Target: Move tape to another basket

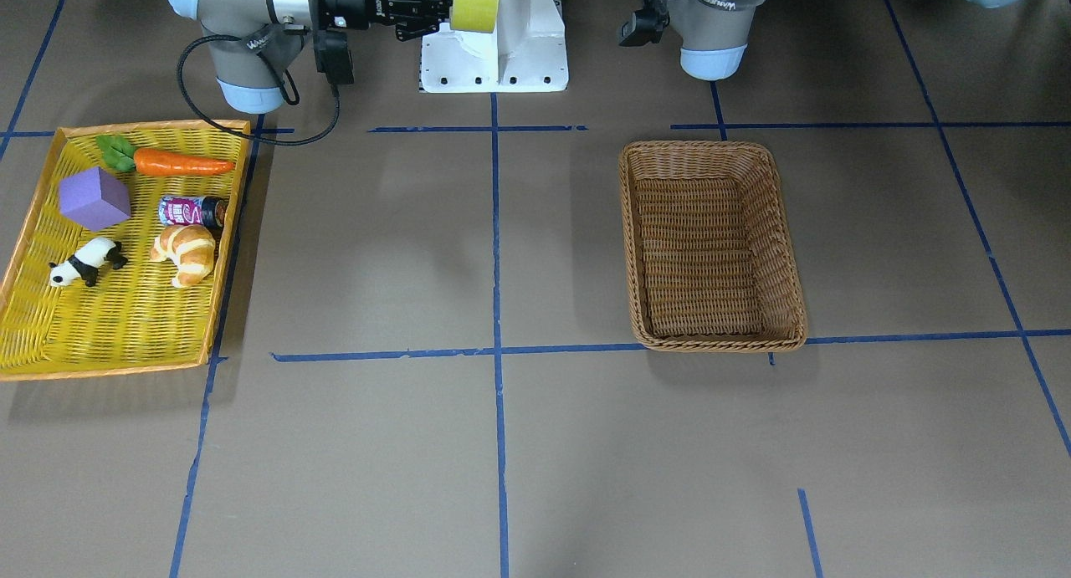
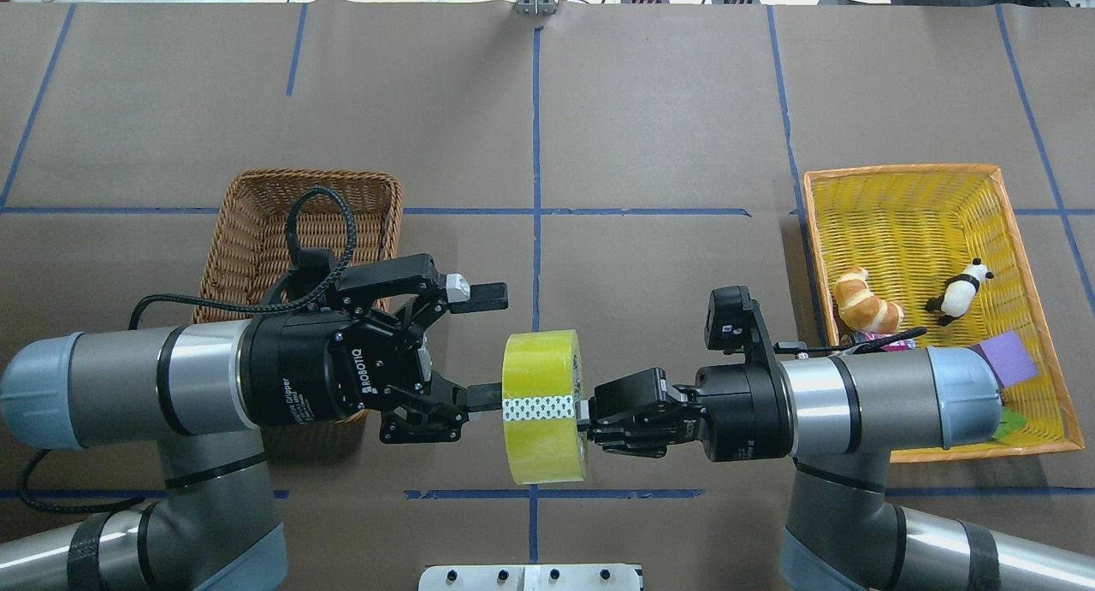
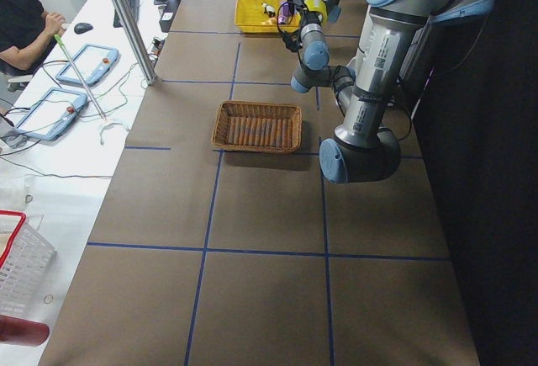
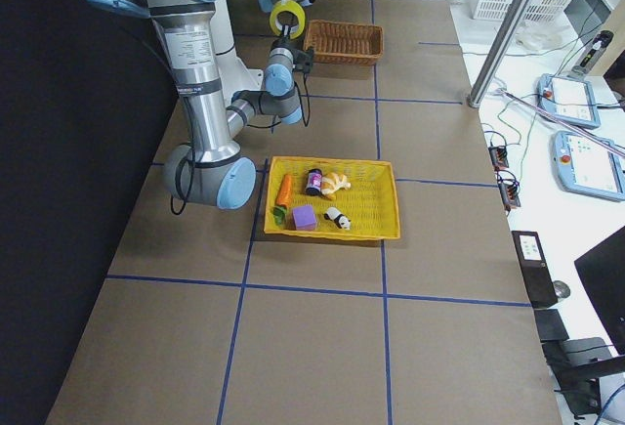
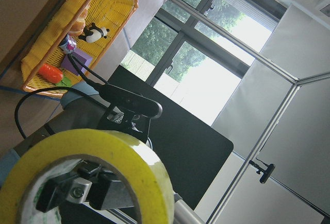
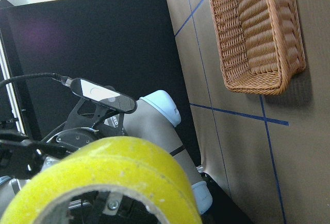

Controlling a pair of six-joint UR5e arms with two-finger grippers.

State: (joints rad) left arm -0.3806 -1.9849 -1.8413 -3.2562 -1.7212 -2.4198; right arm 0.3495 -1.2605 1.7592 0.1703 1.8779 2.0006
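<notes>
1. Two grippers meet at the tape [image 2: 543,369], a wide, glossy yellow-green roll held on edge in the air above the middle of the table [image 2: 667,129], well apart from the basket [image 2: 308,177].
2. The right gripper [image 2: 588,422] is clamped on the roll's wall. The left gripper [image 2: 486,347] is spread wide, with one finger at the roll's other face; contact there is unclear.
3. The basket is deep brown wicker, round-cornered, with a braided rim. The tray [image 2: 907,223] is a flat yellow weave edged in orange.
4. Overhead, the right arm [image 2: 855,394] covers part of the tray, leaving the croissant [image 2: 866,302], the panda [image 2: 960,290] and a corner of the purple block [image 2: 1009,358]. The front view adds the carrot [image 1: 182,163] and the can [image 1: 192,212].
5. The left wrist view looks through the roll's pale inner ring to dark finger parts behind it.
</notes>
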